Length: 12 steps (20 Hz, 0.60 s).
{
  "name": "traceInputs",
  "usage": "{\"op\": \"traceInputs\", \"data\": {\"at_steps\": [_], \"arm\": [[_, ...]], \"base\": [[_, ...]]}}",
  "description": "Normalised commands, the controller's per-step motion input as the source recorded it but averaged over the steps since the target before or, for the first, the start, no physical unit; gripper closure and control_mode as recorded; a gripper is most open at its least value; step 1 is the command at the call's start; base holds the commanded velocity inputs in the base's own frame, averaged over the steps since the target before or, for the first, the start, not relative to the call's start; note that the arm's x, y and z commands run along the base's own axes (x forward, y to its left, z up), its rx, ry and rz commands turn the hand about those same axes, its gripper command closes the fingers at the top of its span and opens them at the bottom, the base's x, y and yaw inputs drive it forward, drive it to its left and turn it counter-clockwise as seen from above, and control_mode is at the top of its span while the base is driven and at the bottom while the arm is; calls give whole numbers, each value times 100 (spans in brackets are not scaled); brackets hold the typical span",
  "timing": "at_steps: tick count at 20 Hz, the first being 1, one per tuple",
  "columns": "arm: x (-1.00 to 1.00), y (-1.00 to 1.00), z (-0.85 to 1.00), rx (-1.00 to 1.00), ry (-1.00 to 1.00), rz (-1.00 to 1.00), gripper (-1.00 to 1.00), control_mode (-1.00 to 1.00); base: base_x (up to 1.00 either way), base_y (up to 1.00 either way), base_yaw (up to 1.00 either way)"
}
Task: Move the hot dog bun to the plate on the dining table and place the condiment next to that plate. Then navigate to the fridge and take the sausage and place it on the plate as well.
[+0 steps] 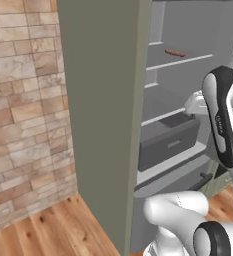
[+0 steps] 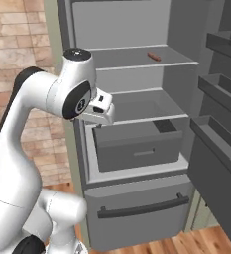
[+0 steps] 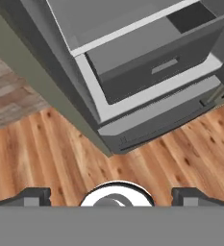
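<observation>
One sausage [image 2: 154,56] lies on fridge [image 2: 137,99] shelf; tool [image 3: 111,198] open.

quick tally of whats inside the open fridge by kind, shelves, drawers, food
white shelves: 2, an upper one and a lower one
dark grey drawer: 1
sausage: 1, lying on the upper shelf
total: 4

Matt grey-green fridge [image 2: 137,149], rough brick wall [image 1: 23,100], glossy wood plank floor [image 3: 51,158]
</observation>
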Motion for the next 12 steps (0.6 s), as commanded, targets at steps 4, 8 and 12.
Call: {"op": "traceInputs", "data": {"at_steps": [4, 8, 12], "arm": [[0, 0, 0, 0, 0, 0, -100, 100], [0, 0, 0, 0, 0, 0, -100, 100], [0, 0, 0, 0, 0, 0, -100, 100]], "base": [[39, -92, 7], [51, -81, 11], [63, -24, 26]]}}
